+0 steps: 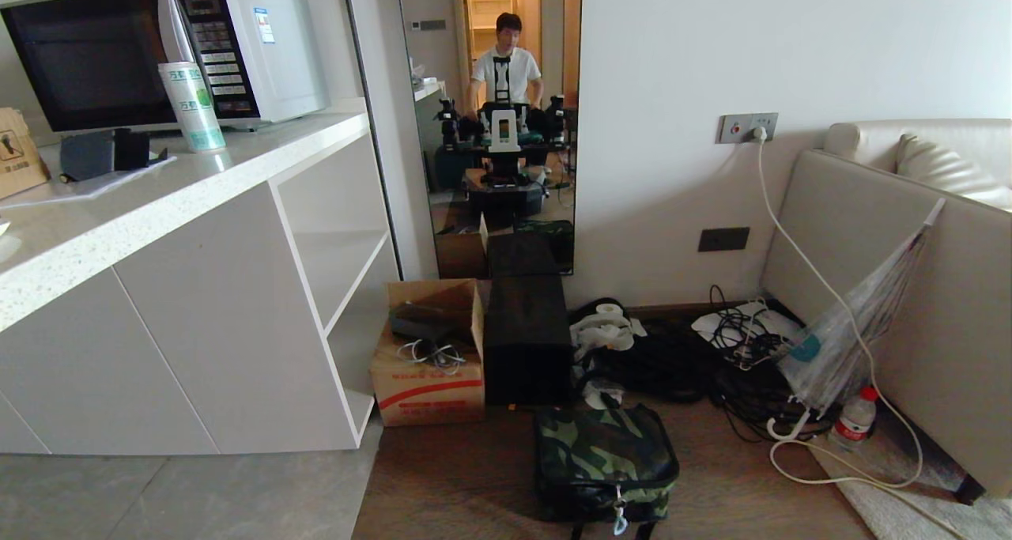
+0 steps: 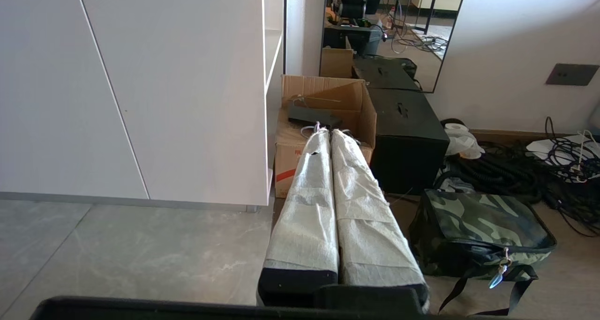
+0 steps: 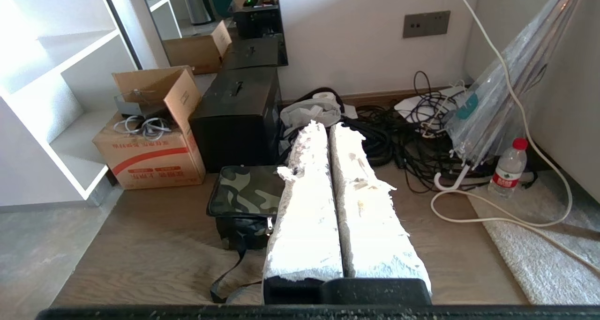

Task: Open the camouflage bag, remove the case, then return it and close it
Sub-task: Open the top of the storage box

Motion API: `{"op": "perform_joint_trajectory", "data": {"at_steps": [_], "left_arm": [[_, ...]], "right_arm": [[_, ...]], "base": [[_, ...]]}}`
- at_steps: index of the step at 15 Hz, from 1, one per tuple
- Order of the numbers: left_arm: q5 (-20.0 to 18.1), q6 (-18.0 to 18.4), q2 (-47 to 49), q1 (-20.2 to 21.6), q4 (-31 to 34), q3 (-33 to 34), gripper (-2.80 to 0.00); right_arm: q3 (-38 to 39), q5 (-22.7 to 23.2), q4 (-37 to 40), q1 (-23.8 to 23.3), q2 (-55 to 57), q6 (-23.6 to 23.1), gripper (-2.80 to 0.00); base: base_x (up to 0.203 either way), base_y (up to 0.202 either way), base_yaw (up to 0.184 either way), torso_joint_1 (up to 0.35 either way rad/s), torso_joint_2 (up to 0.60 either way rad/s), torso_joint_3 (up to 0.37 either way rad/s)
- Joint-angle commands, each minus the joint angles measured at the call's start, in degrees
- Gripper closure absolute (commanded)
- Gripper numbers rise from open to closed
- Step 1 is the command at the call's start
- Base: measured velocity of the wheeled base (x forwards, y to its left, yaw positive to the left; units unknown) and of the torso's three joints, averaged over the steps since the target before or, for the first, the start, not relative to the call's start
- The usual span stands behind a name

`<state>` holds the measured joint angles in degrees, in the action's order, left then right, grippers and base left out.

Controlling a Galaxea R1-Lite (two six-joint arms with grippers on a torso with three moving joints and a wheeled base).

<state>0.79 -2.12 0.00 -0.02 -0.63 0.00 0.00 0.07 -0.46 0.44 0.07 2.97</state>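
Camouflage fabric, green and black, zipped shut all round: camouflage bag [image 1: 605, 465] lying flat on the wood floor, just in front of the tall black box [image 1: 527, 338] and beside the brown cardboard box [image 1: 431, 354]. Pale blue zipper loop [image 1: 620, 522] hanging at the near edge, apparently at the closed end of its run. Nothing of the task done, judging by that; opening, lifting out, returning and zipping all left.

Left gripper [image 2: 326, 133] well short of the bag, hanging above the floor to its cabinet side, cloth-wrapped fingers [image 2: 309, 207] pressed together on nothing. Right gripper [image 3: 324, 125] likewise clenched empty, raised over the bag's far side toward the cable tangle [image 1: 735, 366]. Neither arm visible from the head camera.

Case not visible anywhere; presumably inside the bag, though impossible to confirm. Straps of the bag cut off at the bottom of the head view. Right half of the bag hidden behind the right fingers [image 3: 361, 207] in the right wrist view. Zipper track itself hard to follow along the dark trim.
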Motion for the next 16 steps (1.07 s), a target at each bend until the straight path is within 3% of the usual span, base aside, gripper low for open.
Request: {"op": "perform_joint_trajectory", "data": {"at_steps": [1, 6, 16], "left_arm": [[0.0, -0.16, 0.09, -0.04, -0.46, 0.26, 0.0], [0.0, -0.16, 0.02, 0.0, -0.51, 0.26, 0.0], [0.0, -0.25, 0.0, -0.04, -0.6, 0.26, 0.0]], "right_arm": [[0.0, 0.01, -0.06, 0.0, 0.01, 0.02, 0.0], [0.0, 0.01, -0.06, 0.0, 0.01, 0.02, 0.0], [0.0, 0.01, 0.02, 0.0, 0.01, 0.02, 0.0]], "base": [[0.0, 0.0, 0.0, 0.0, 0.0, 0.0], [0.0, 0.0, 0.0, 0.001, 0.0, -0.071], [0.0, 0.0, 0.0, 0.003, 0.0, -0.194]]}}
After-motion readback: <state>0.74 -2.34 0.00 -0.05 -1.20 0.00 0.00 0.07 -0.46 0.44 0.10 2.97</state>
